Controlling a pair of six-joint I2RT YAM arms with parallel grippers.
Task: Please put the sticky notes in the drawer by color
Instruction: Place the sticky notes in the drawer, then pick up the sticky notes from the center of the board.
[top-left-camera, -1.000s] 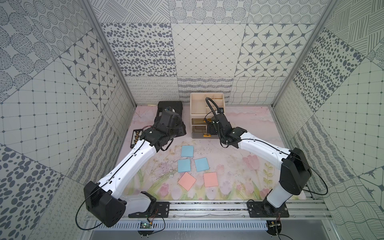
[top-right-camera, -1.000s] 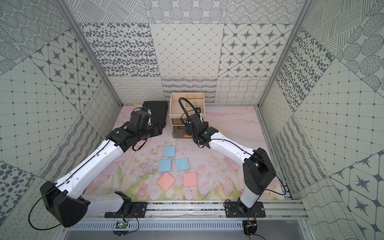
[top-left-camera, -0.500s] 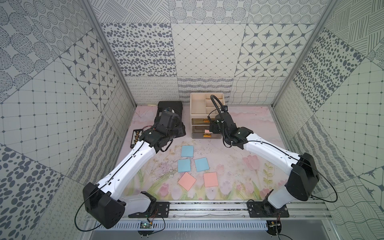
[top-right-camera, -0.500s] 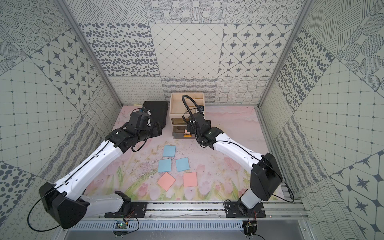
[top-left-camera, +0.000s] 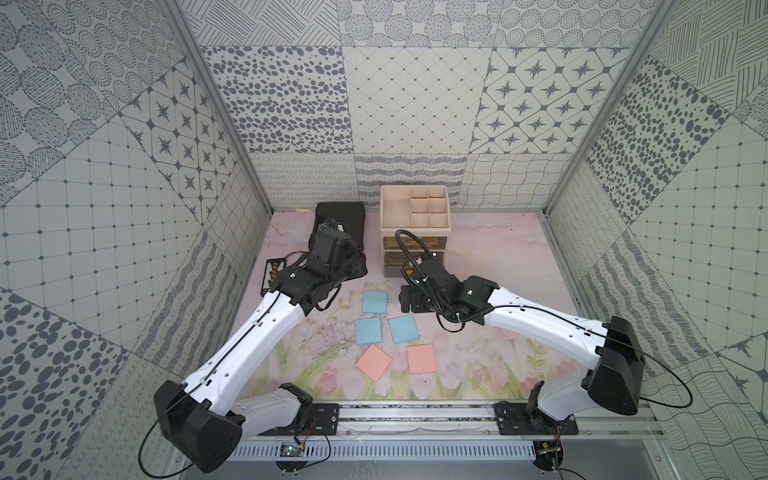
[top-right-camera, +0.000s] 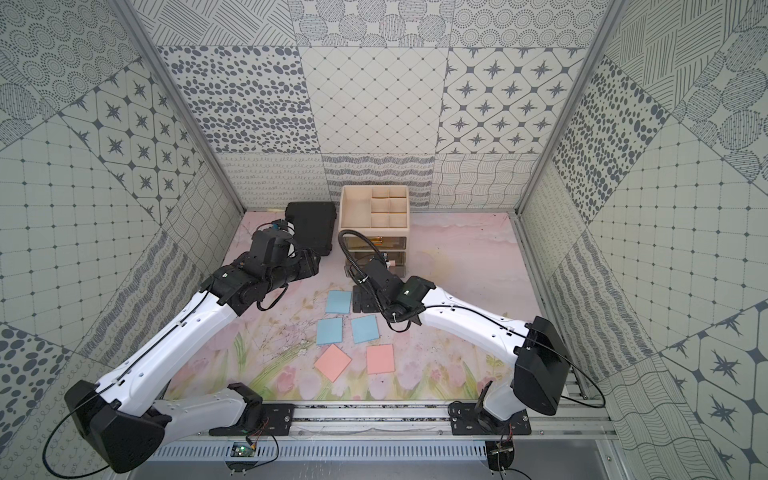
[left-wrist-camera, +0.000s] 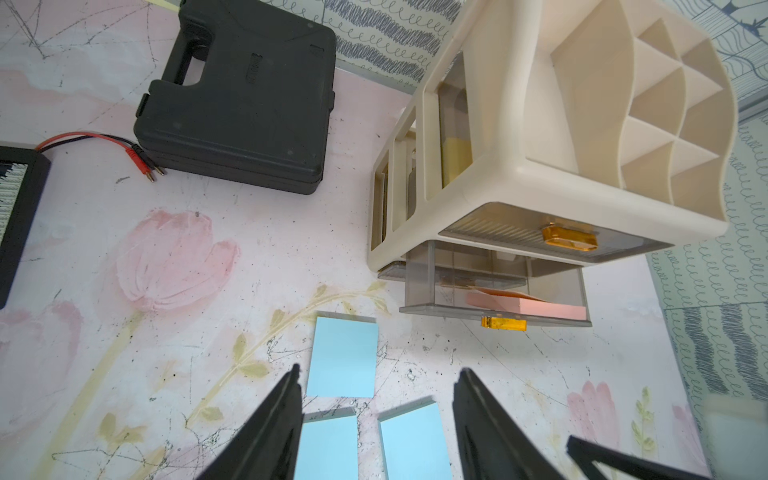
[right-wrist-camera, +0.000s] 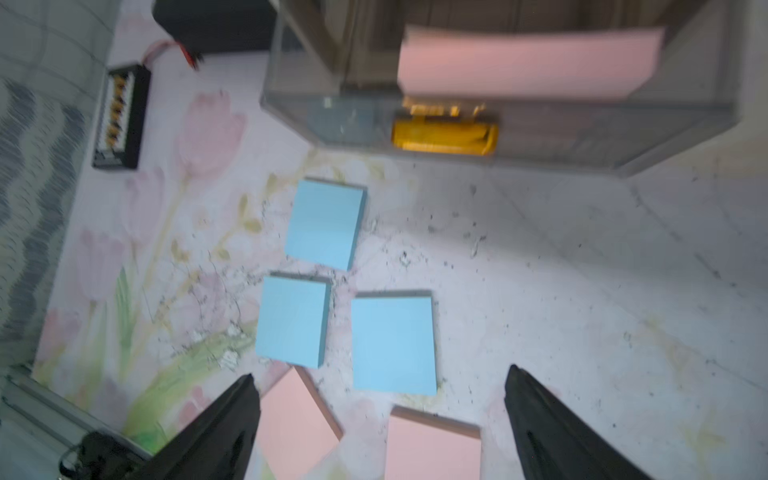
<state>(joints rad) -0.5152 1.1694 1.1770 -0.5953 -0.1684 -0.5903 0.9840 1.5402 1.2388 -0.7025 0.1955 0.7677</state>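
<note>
pink notes (top-left-camera: 374, 362): two flat, nearest your tabletop's front edge.
blue notes (top-left-camera: 368, 331): three flat, just beyond.
right gripper (right-wrist-camera: 381, 372): jaws wide, empty, beside the farthest blue.
left gripper (left-wrist-camera: 380, 370): jaws apart, empty.
drawer (top-left-camera: 415, 227): back edge; middle one pulled out, pink note (left-wrist-camera: 528, 307) inside.

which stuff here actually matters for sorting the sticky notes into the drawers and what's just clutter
Part of the job:
- three blue sticky notes
- two pink sticky notes on the mat
- pink note in the open drawer
- cream drawer cabinet

Just lying about:
- black case
- red and black leads
- small black box with gold parts
</note>
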